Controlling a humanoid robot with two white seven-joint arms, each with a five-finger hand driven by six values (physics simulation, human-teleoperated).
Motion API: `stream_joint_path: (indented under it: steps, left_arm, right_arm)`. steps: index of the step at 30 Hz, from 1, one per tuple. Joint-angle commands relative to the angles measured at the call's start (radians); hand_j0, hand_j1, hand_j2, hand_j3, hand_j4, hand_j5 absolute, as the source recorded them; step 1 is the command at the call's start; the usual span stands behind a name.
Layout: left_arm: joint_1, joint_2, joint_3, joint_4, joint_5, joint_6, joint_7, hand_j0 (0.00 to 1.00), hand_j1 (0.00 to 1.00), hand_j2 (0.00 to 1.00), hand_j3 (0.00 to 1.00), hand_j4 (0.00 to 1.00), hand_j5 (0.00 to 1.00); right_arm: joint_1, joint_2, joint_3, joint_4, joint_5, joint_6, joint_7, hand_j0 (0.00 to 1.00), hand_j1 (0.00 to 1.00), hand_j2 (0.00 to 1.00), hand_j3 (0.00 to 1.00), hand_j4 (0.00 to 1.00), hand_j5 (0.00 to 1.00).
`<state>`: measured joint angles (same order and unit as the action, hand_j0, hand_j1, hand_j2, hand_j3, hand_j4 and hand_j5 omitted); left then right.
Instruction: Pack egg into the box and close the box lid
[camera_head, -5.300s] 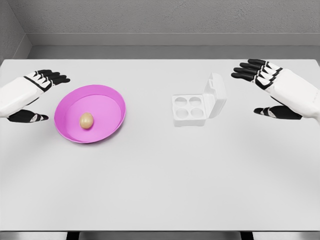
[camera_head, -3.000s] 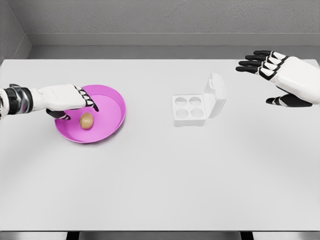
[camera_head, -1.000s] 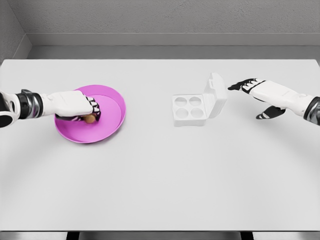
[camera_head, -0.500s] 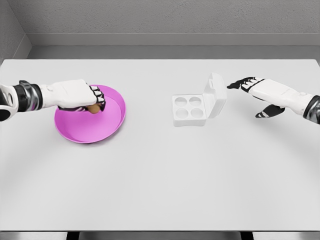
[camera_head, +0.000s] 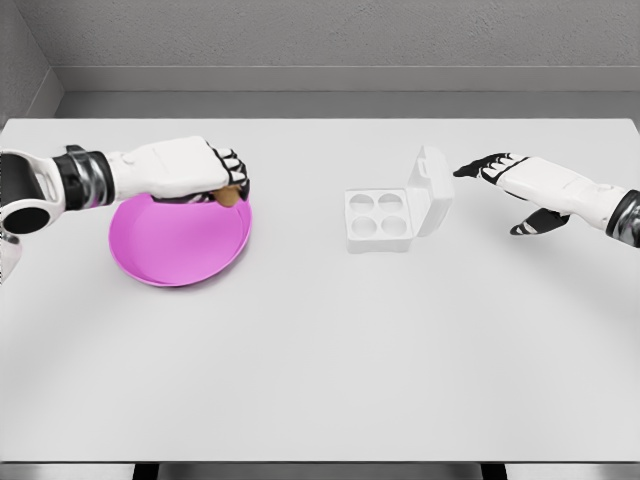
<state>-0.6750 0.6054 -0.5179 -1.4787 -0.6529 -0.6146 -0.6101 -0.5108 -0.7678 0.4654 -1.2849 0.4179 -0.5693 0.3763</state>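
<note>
Carrying the small tan egg (camera_head: 229, 196) in a curled grip, the left hand (camera_head: 190, 172) hangs over the right rim of the round magenta plastic bowl (camera_head: 175, 240), which sits on the white bench (camera_head: 320, 350) toward its left edge. Its fingers (camera_head: 232, 165) are wrapped closed around the egg, of which only a sliver shows beneath the knuckles. Near the middle of the bench, somewhat to the right and well apart from the bowl, stands the white four-cup egg box (camera_head: 378, 219), its cups bare and its hinged white lid (camera_head: 432, 190) propped up on the right side. The right hand (camera_head: 525, 180) hovers just beside that lid, toward the right edge of the bench, with fingers (camera_head: 478, 166) stretched out flat and holding nothing.

My read is that the carry across to the box is in hand. The risks: so little of the egg shows that the grip may be shallow, and it could slip and roll on the bare bench; a low approach might knock the light box askew; and the waiting right hand could nudge the lid shut before the egg is seated in a cup
</note>
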Motion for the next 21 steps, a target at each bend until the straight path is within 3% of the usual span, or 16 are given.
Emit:
stream_joint_path:
  steps: [1,21]
  left_arm:
    - [0.0,-0.026,0.009,-0.002,0.009,0.004,-0.001,0.4,0.4,0.4,0.4,0.4,0.4]
    - [0.003,-0.23,0.018,0.044,-0.024,0.004,-0.001,0.4,0.4,0.4,0.4,0.4,0.4]
  right_arm:
    - [0.0,-0.001,-0.001,0.001,-0.007,0.002,0.0,1.0,1.0,1.0,1.0,1.0,1.0]
    - [0.0,-0.001,-0.001,0.002,-0.005,0.002,0.033,1.0,1.0,1.0,1.0,1.0,1.0]
